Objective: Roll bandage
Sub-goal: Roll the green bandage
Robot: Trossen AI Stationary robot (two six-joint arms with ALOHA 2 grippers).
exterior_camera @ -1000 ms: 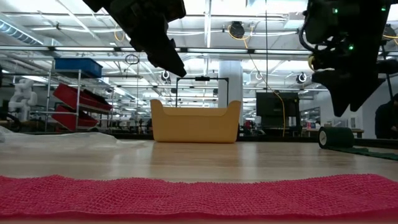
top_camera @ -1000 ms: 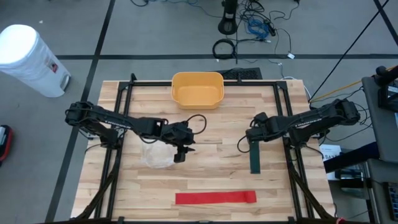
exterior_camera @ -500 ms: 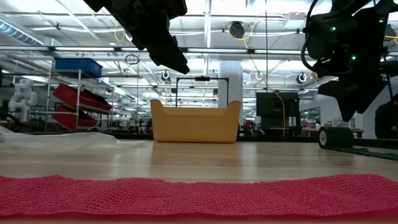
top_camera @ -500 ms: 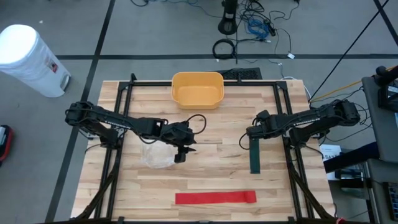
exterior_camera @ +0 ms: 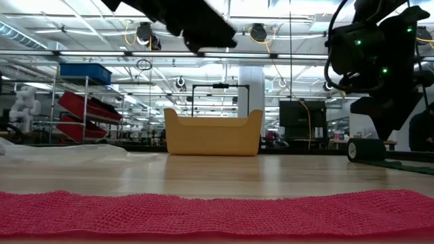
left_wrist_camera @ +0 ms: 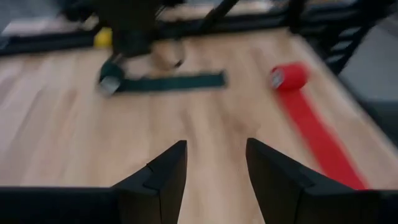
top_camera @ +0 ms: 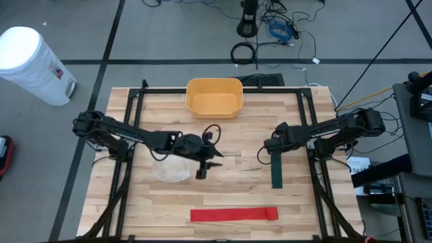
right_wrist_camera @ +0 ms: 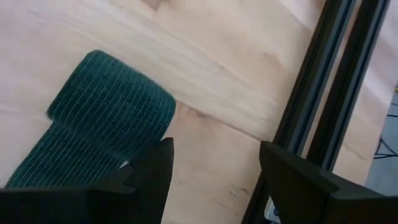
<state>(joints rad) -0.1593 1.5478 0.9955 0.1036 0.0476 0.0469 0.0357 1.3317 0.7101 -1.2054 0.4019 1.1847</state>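
Taking the yellow bin point(top_camera: 214, 96) at the far edge of the tabletop point(top_camera: 236, 189) as your landmark: farthest from it, along the near edge, the red bandage point(top_camera: 233, 214) lies flat with only its right end rolled, and nothing touches it. Closer to the bin and off to its right, the green bandage point(top_camera: 277, 169) lies as a strip whose rolled end points toward the bin. Your right pincer point(top_camera: 268, 150) hangs just over that rolled end with its jaws wide apart and nothing in them. Your left pincer point(top_camera: 204, 168) hovers near the middle, in front of the bin, beside a clear plastic bag point(top_camera: 171, 169); its jaws are parted and empty. The likely trouble is on the right: if you close off-centre on the soft roll, it could squash or skid away, and the loose tail may drag askew so the turns wind crooked. The left arm, swinging across, might also catch the plastic. The bin itself looks empty.
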